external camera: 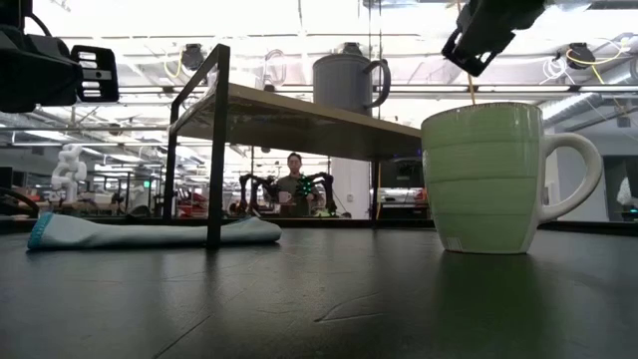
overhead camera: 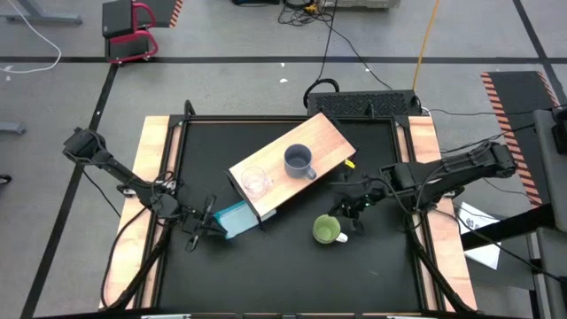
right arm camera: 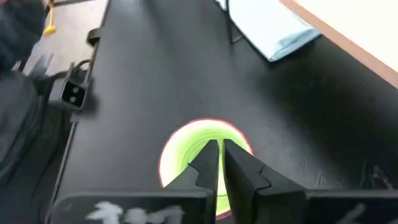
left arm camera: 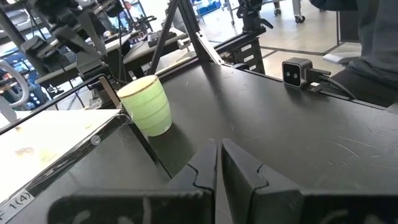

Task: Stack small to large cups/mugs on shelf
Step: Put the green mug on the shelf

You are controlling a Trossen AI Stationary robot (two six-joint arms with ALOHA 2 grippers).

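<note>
The light-wood shelf [overhead camera: 292, 164] stands slantwise at mid-table on dark legs [external camera: 213, 150]. On its top stand the grey-blue mug [overhead camera: 299, 161], also in the low view [external camera: 344, 80], and the clear glass cup [overhead camera: 255, 181]. The light-green mug [overhead camera: 328, 230] stands upright on the black table to the near right of the shelf [external camera: 488, 179], handle toward the right. My right gripper [right arm camera: 220, 163] is shut and hovers just above the green mug's mouth [right arm camera: 186, 149], clear of it [external camera: 483, 35]. My left gripper [left arm camera: 219, 165] is shut, low by the light-blue cloth [overhead camera: 235, 217].
The flat light-blue cloth [external camera: 150, 231] lies on the table under the shelf's near-left end. A small camera [left arm camera: 297, 71] stands at the table's near edge. Wooden side rails [overhead camera: 151, 151] border the black table top. A person shows far off in the room [external camera: 293, 184].
</note>
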